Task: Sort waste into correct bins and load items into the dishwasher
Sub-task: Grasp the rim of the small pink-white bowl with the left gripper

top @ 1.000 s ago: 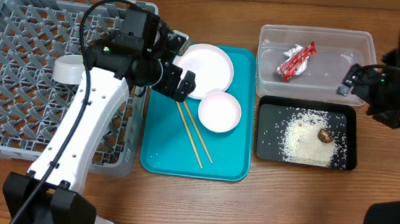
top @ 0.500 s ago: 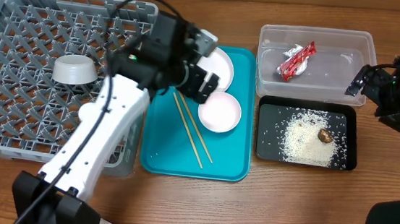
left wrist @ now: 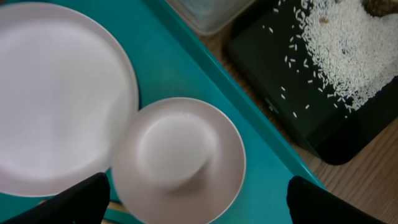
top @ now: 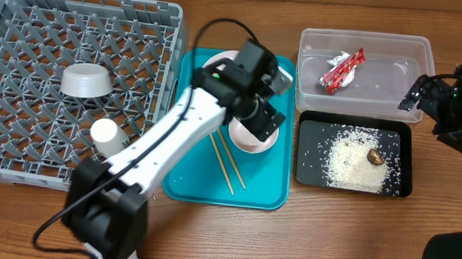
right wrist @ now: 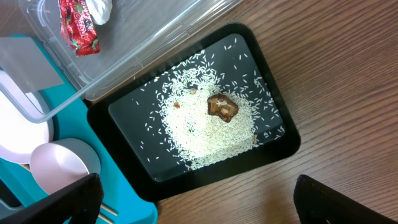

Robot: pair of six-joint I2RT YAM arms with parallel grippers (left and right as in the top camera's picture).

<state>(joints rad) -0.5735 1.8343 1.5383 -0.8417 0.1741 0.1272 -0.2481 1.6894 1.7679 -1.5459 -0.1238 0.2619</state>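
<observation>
Left gripper [left wrist: 199,196] had swung from the grey rack [top: 10,160] to mid-tabletop, jaws spread wide, empty, above the small pinkish-white dish [left wrist: 179,158]. Dish: on teal tray [top: 184,184]; judged light, stiff, slick, breakable; best held by its thin rim, free side. Obstructions: large white plate [left wrist: 56,93] touching its rim; chopsticks [top: 228,164] just beside. Right gripper [right wrist: 198,202]: spread, empty, right edge.

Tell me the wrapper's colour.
The wrapper is red and white, clearest in the right wrist view.

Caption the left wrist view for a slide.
Open left gripper above the small pinkish dish, beside the white plate on the teal tray; rice-strewn black tray at right.
</observation>
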